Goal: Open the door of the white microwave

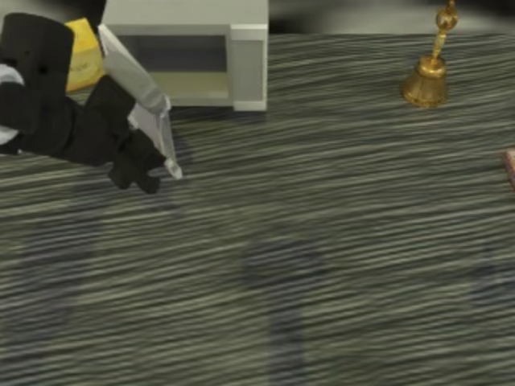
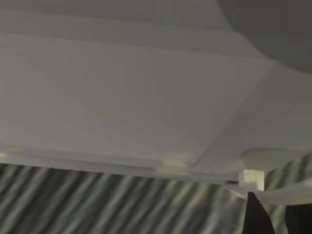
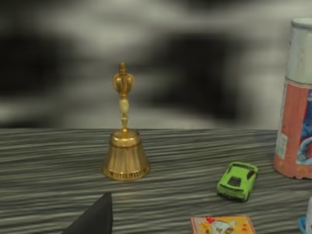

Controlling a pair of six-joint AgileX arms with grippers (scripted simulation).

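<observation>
the white microwave (image 1: 193, 48) sits at 11 o'clock on the surface (image 1: 338, 241), its door (image 1: 141, 88) swung well out. the left gripper (image 1: 149, 169) is at the door's free edge; whether it is clenched cannot be told. it could slip off. a yellow cube (image 1: 84, 52) sits behind the door's swing; the bell (image 1: 426, 76) stands well apart at 1 o'clock.

Brass bell (image 1: 426, 76), green car (image 3: 237, 180), can (image 3: 295, 102)
</observation>
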